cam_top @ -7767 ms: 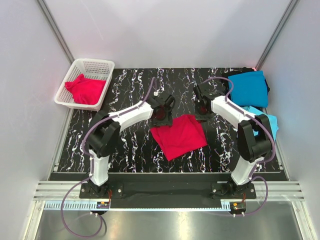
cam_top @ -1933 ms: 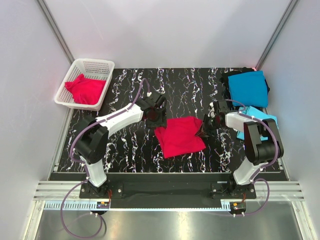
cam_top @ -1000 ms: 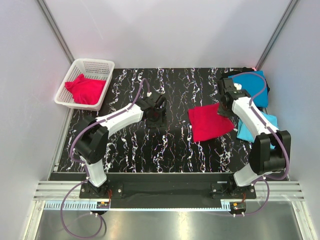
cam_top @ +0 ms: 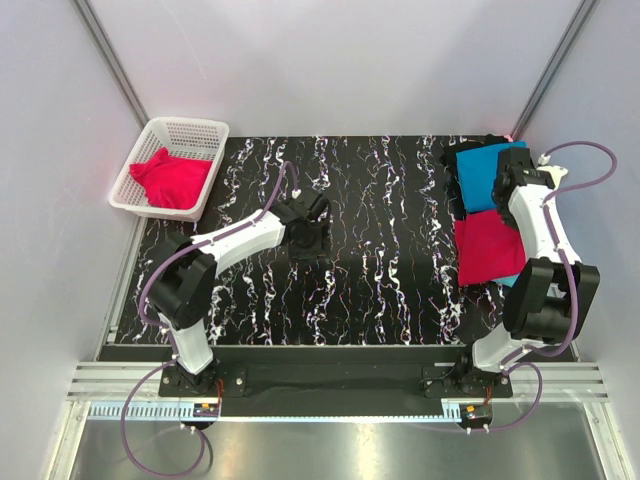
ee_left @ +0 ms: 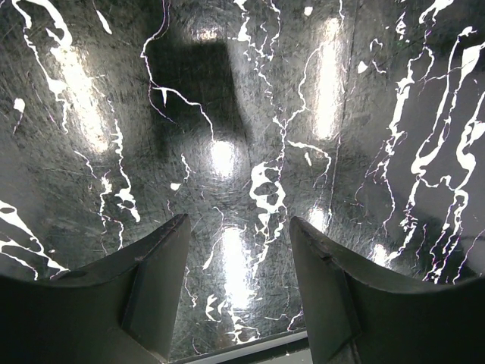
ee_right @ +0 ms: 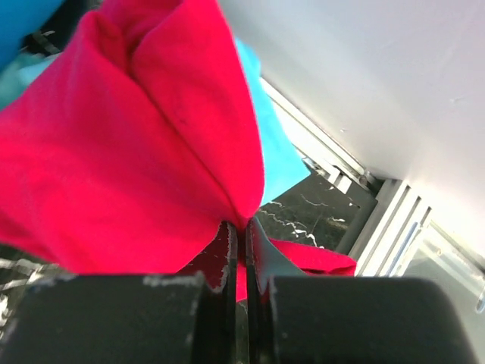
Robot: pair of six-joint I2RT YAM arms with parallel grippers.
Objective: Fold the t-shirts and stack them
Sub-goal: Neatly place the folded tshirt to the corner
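T-shirts, one in hand: the folded crimson-red cloth t-shirt (cam_top: 485,250) sits at the far right edge of the black white-veined marble worktop (cam_top: 380,200), just near of the folded teal-blue t-shirt (cam_top: 478,172) in the right rear corner. The two touch or overlap along their shared edge.

Right end effector (ee_right: 242,227) is clamped tight on a bunched corner of this red shirt. My right wrist view shows the two fingers pressed together with the fabric pinched between them. Red cloth fills most of that view, folding away above the fingers.

A lighter sky-blue t-shirt (ee_right: 276,152) shows beyond the red one in the wrist view. From above, the red shirt covers nearly all of it. I cannot tell whether the red shirt rests fully on it or is partly lifted.

Left end effector (ee_left: 239,224) hangs over the middle-left of the worktop, jaws apart, nothing between them. Left wrist view gives only bare marble and lamp glare below the fingers.

A white plastic mesh basket (cam_top: 195,128) stands at the left rear corner, on the marble. A second crimson-red t-shirt (cam_top: 170,178) lies crumpled inside it, unfolded, well apart from both arms.
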